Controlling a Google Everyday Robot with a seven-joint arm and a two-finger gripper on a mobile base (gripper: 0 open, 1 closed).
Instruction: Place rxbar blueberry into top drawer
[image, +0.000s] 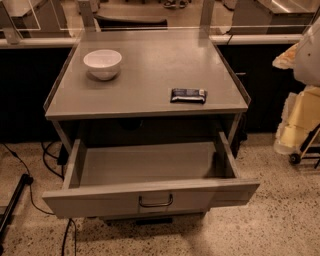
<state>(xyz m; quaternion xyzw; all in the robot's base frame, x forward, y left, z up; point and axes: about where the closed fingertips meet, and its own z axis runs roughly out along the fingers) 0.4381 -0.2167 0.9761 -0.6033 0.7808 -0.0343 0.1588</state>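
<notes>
The rxbar blueberry (188, 95) lies flat on the grey cabinet top (150, 70), near its front right corner. It is a dark navy bar with pale lettering and a light right end. The top drawer (150, 197) is pulled out wide below the top. Its inside is bare and its curved metal handle (155, 202) sits at the centre of the front panel. My right gripper is open and shows at the right edge of the camera view.
A white round bowl (103, 63) stands at the back left of the cabinet top. The pale blurred shape (309, 50) of my right gripper and a wheeled cart (300, 125) fill the right edge. Black cables (30, 185) run on the speckled floor at the left.
</notes>
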